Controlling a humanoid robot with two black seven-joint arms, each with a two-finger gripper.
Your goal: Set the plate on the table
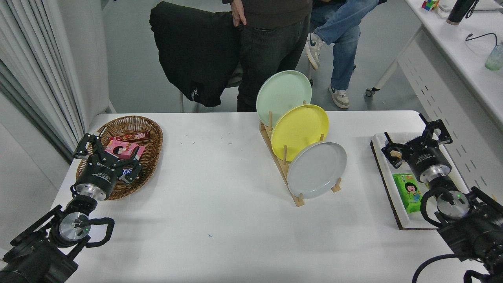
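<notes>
The light-grey plate (316, 169) stands on edge in the front slot of a wooden dish rack (281, 167) on the white table (220, 220). A yellow plate (299, 131) and a pale mint-green plate (283, 96) stand behind it in the same rack. My right gripper (417, 139) is open and empty, over the white tray at the right, well to the right of the grey plate. My left gripper (105, 147) is open and empty, parked at the lower left over the wicker basket.
A wicker basket (151, 157) with snack packets lies at the left. A white tray (387, 173) with a green packet (409, 192) lies at the right edge. A person (271, 51) stands at the far side beside a chair with a black jacket (194, 49); another sits behind.
</notes>
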